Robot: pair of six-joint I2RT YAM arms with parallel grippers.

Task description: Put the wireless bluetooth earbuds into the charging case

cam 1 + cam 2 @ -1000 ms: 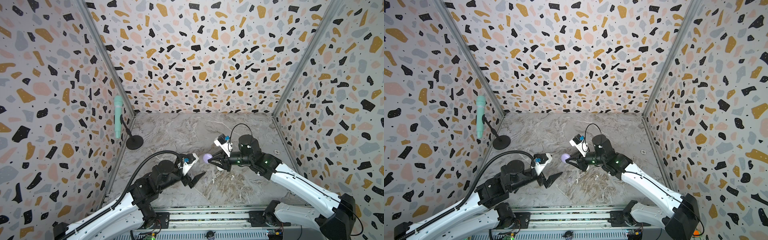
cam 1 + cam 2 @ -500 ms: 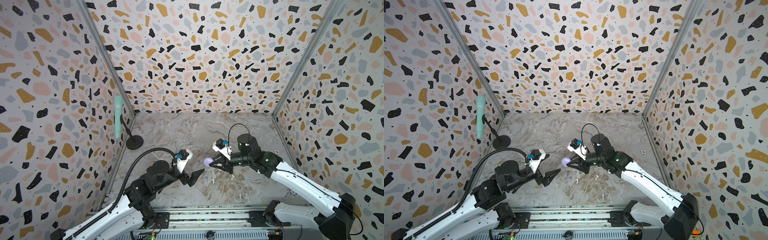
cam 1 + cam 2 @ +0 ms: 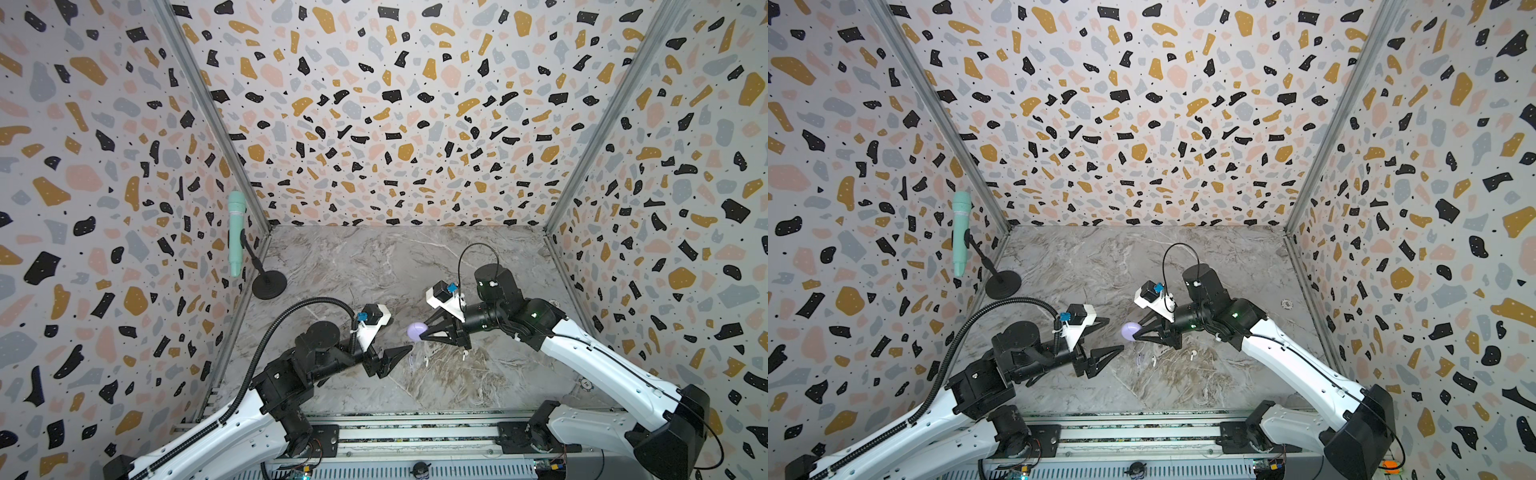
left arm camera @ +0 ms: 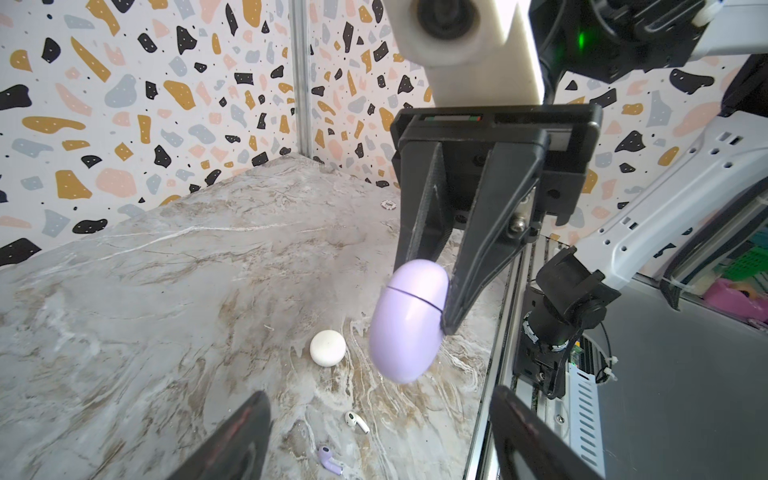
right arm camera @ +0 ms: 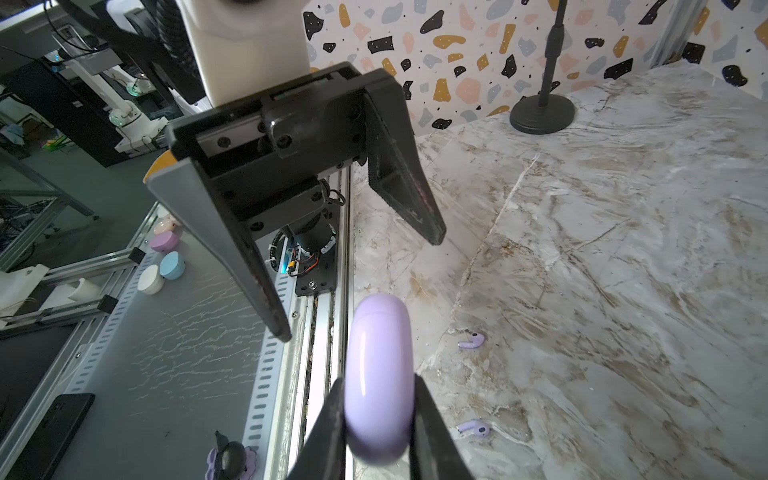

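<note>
The right gripper (image 3: 423,333) had its jaws pinching the closed lavender case (image 4: 409,320) in mid-air. The left gripper (image 3: 1116,333) had its jaws spread. The earbuds (image 4: 330,459) lay on the surface (image 4: 166,291) below, probably light and slippery, best pinched across the stem.

left fingers (image 4: 232,440) cut off at edge, lavender case (image 5: 380,374) end blurred

Small lavender case (image 3: 1129,331) in right gripper (image 3: 1138,332)

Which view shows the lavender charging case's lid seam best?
The left wrist view: the lavender case hangs large in mid-frame, seam line plain and shut, pinched by the right end effector. The right wrist view shows it edge-on, no seam visible. In both top views it is only a small lavender blob.
</note>
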